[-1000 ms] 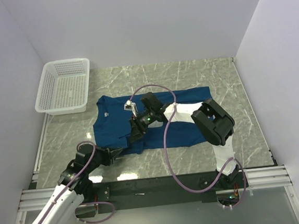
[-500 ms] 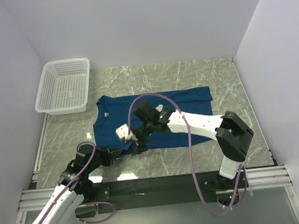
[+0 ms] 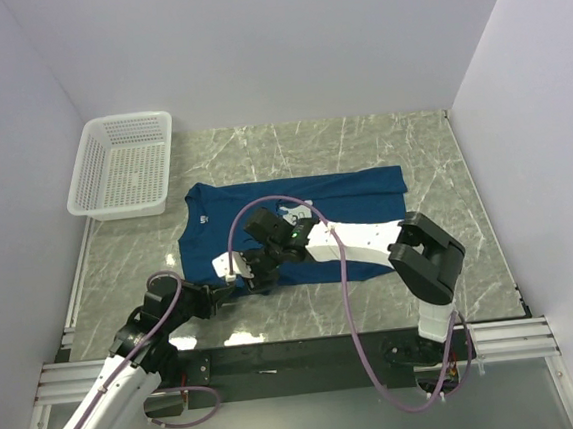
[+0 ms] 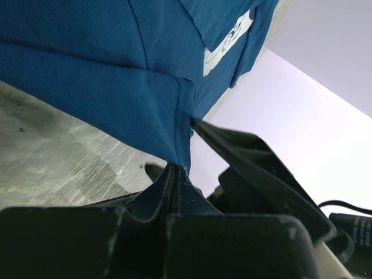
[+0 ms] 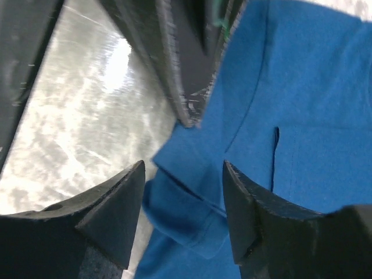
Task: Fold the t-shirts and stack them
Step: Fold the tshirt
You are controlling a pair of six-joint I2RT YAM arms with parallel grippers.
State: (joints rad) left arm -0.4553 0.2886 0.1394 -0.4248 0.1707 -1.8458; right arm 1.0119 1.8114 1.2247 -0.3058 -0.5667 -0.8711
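One dark blue t-shirt (image 3: 209, 243) lies spread flat on the marble table. My left gripper (image 3: 225, 293) is shut on the shirt's near left corner; in the left wrist view its jaws (image 4: 177, 170) pinch a peak of blue fabric (image 4: 116, 87), and the pale print (image 4: 228, 43) shows further off. My right gripper (image 3: 245, 274) is open, low over the same corner, right beside the left one. In the right wrist view its fingers (image 5: 113, 212) straddle a folded hem of the shirt (image 5: 192, 215) without closing on it.
A white lattice basket (image 3: 122, 167) stands at the far left of the table, beyond the shirt. The right arm (image 3: 369, 239) lies across the shirt's near half. Grey walls close in the table on three sides.
The right gripper has turned and moved slightly nearer at the shirt's near left corner, beside the left gripper. The left gripper keeps its hold and has barely moved.
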